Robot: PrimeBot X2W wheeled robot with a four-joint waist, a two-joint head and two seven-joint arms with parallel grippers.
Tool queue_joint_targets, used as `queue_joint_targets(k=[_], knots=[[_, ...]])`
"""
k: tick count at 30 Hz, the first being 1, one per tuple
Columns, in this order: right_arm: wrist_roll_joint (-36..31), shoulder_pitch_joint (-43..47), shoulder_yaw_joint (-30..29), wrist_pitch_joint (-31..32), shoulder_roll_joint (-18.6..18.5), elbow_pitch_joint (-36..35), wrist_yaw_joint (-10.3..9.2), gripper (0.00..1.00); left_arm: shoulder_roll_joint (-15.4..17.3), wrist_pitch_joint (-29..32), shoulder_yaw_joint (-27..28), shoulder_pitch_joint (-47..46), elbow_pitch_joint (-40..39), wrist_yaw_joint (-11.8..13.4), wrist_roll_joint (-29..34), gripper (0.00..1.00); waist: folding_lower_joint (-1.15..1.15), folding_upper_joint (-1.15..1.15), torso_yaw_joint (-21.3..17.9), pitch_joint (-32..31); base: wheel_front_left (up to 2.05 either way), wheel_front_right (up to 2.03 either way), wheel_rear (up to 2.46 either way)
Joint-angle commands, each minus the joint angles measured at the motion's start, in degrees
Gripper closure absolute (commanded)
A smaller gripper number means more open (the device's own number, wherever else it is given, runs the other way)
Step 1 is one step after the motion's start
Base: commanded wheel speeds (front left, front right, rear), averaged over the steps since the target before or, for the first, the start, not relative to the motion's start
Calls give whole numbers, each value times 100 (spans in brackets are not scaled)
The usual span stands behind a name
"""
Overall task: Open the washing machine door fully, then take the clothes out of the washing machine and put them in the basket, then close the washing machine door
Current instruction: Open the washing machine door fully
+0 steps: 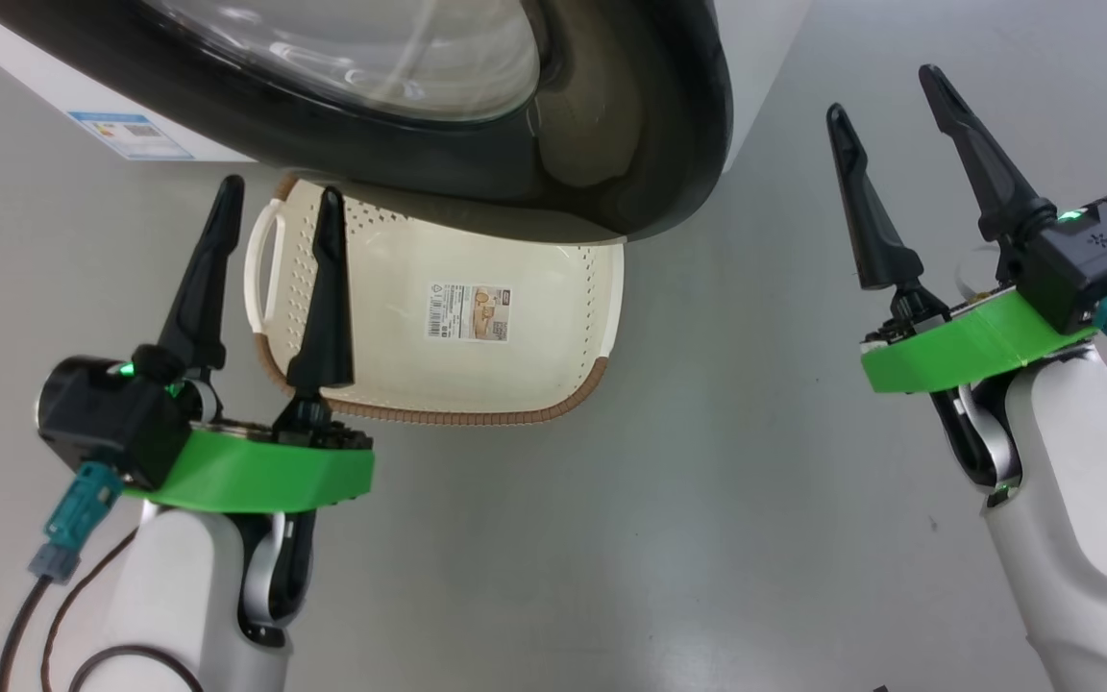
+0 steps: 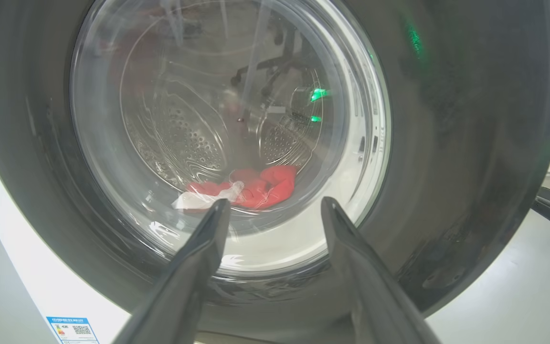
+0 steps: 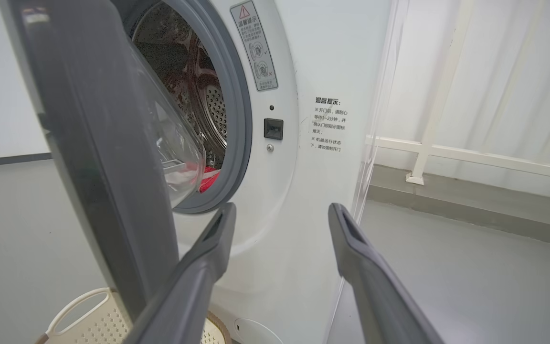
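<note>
The washing machine door (image 1: 650, 115) stands partly open, its black rim hanging over the basket (image 1: 515, 384), which has nothing in it. In the right wrist view the door (image 3: 89, 143) is swung out from the washing machine (image 3: 313, 200). Red and white clothes (image 3: 206, 179) lie low in the steel drum. Through the door glass (image 2: 198, 119) the same clothes (image 2: 260, 186) show. My left gripper (image 1: 281, 189) is open just in front of the door, over the basket's left side. My right gripper (image 1: 883, 93) is open to the right of the door, holding nothing.
The basket's handle (image 3: 77, 308) shows under the door on the grey floor. A white railing (image 3: 447, 153) with a pale curtain stands right of the machine. A blue label (image 1: 131, 135) marks the machine's front. Cables (image 1: 44, 615) hang from my left wrist.
</note>
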Motion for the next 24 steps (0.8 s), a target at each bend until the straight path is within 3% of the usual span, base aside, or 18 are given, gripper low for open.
queue_joint_targets(k=[1,12,24], knots=[[-123,187,9,-34,91,-253,28,0,145,-27,179,130,-182,8,72,0,0,0,9,-6,0,0,0],[-295,1166,-597,-34,526,-952,28,0,145,-27,68,311,-402,55,38,0,0,0,63,-40,0,0,0],[-317,1430,-528,-34,601,-1207,28,0,145,-27,39,418,-451,63,121,0,0,0,-15,-7,0,0,0]])
